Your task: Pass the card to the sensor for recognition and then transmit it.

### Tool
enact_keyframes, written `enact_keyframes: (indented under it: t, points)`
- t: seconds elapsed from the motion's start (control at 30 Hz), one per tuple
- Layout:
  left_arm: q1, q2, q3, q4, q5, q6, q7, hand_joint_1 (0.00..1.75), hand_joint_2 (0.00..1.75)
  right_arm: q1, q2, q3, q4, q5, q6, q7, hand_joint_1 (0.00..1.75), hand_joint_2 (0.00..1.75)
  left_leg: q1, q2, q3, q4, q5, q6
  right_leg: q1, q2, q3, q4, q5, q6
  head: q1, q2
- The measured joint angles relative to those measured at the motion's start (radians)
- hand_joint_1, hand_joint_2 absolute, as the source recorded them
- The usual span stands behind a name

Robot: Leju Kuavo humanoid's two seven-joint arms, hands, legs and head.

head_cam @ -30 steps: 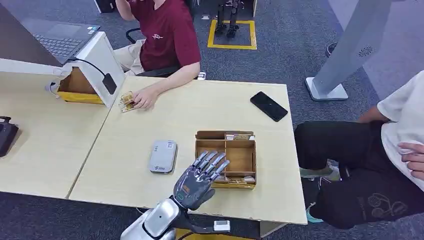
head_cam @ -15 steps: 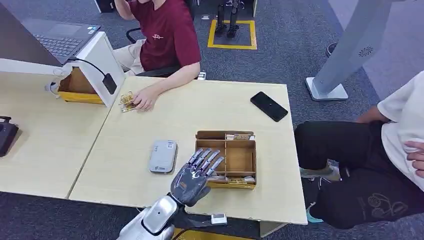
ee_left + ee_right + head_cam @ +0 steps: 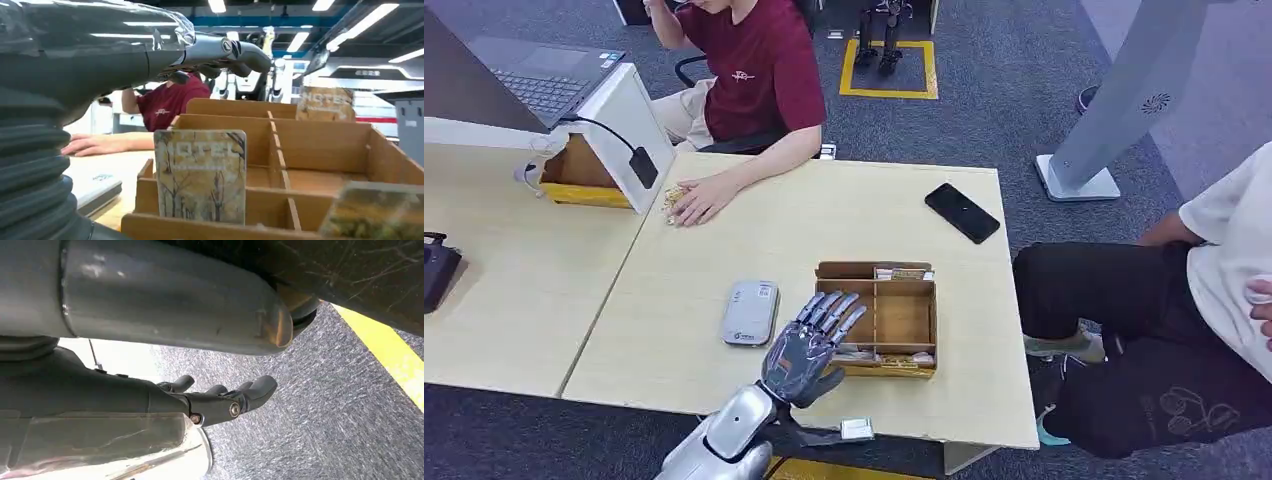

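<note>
- Left hand (image 3: 809,345): shifted back and leftward from a second ago, fingers held apart, nothing gripped.
- Card (image 3: 200,175): seen upright in the front slot of the divided box (image 3: 921,322), not yet taken.
- Sensor (image 3: 750,312): lies beside the box.
- Right hand (image 3: 220,397): hanging, fingers loosely curled, empty.

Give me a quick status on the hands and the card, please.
Left hand open, fingers spread beside box. Right hand hanging over floor. Card upright in box, not yet held.
</note>
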Motion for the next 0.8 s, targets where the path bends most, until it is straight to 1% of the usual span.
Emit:
enact_keyframes:
  t: [0.07, 0.17, 0.67, 0.8]
  points:
    - [-0.003, -0.001, 0.007, 0.0, 0.022, 0.0, -0.016, 0.0, 1.75, 0.0, 0.0, -0.002, 0.0, 0.0, 0.0, 0.0, 0.0, 0.0, 0.0, 0.0, 0.0, 0.0, 0.0, 0.0, 0.0, 0.0, 0.0, 0.0, 0.0, 0.0, 0.0, 0.0]
    - [-0.003, -0.001, 0.008, -0.003, 0.038, -0.002, -0.023, 0.0, 1.75, 0.0, 0.0, -0.005, 0.0, 0.0, 0.0, 0.0, 0.0, 0.0, 0.0, 0.0, 0.0, 0.0, 0.0, 0.0, 0.0, 0.0, 0.0, 0.0, 0.0, 0.0, 0.0, 0.0]
    - [-0.004, 0.0, 0.008, -0.005, 0.057, -0.005, -0.03, 0.0, 1.75, 0.0, 0.0, -0.009, 0.0, 0.0, 0.0, 0.0, 0.0, 0.0, 0.0, 0.0, 0.0, 0.0, 0.0, 0.0, 0.0, 0.0, 0.0, 0.0, 0.0, 0.0, 0.0, 0.0]
    - [-0.003, 0.002, 0.008, -0.019, 0.109, -0.024, -0.059, 0.0, 1.75, 0.0, 0.0, -0.009, 0.0, 0.0, -0.001, 0.0, 0.0, 0.0, 0.0, 0.0, 0.0, 0.0, 0.0, 0.0, 0.0, 0.0, 0.0, 0.0, 0.0, 0.0, 0.0, 0.0]
